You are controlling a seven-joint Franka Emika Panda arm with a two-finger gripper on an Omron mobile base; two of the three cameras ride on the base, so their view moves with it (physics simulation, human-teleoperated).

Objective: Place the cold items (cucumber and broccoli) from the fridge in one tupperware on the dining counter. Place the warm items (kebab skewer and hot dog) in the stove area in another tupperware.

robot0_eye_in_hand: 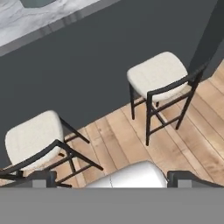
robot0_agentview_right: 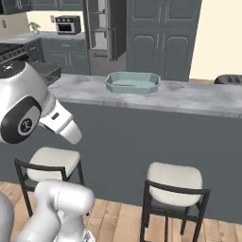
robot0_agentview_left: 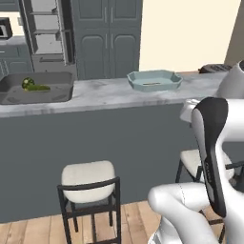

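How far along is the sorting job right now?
Partly done, it seems: green produce, apparently the cucumber and broccoli, already lies in the grey tupperware on the dining counter. Nothing is in hand: the gripper is open, pointing down at the stools. Left: at most the hot dog for the blue tupperware, which already holds a thin brown item, apparently the kebab skewer.

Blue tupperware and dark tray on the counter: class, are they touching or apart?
Apart. The left base view shows bare marble counter between the light blue tupperware and the dark tray holding the green vegetables.
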